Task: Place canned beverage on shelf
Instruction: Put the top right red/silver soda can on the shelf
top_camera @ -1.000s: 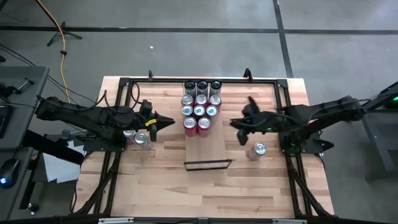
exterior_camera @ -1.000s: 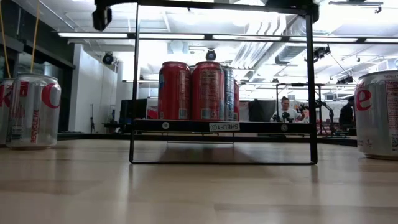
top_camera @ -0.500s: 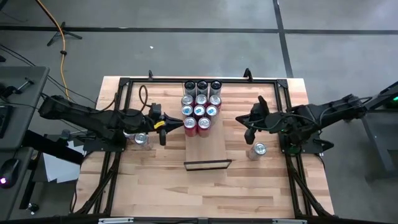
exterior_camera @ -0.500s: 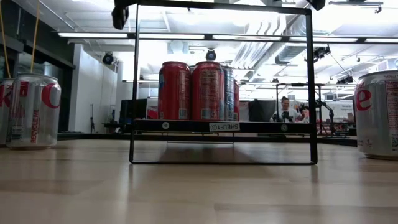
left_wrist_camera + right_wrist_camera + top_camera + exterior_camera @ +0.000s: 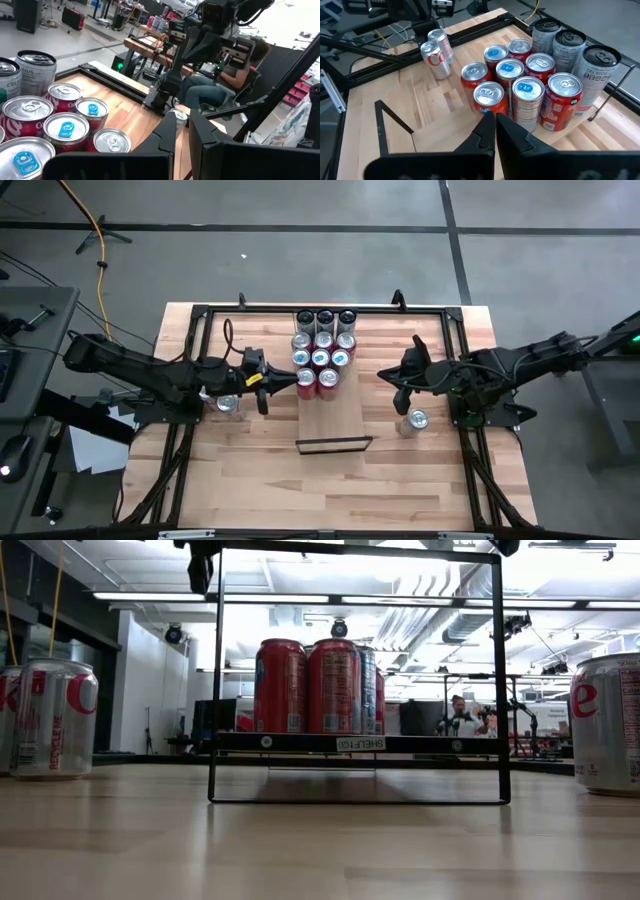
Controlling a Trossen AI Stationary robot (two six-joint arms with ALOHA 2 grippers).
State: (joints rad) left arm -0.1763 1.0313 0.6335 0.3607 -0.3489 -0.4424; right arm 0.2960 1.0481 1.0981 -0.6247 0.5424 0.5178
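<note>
Change vs a sec ago: left gripper [image 5: 268, 380] has swung in from beside the two loose silver cans [image 5: 227, 402] to just beside the near red cans [image 5: 317, 384] on the shelf [image 5: 335, 425]. Right gripper [image 5: 387, 375] has lifted a little and shifted slightly away from the shelf. Neither arm has picked anything up, so no new can is on the way; 3 loose cans are left on the table [image 5: 250, 470].

Jaws: left gripper's fingers [image 5: 167, 131] are together, empty, touching nothing. Right gripper's fingers [image 5: 487, 131] are together, empty, above the bare table right of the shelf.

Can pack sits at the shelf's far end; the black-lip end is bare.
</note>
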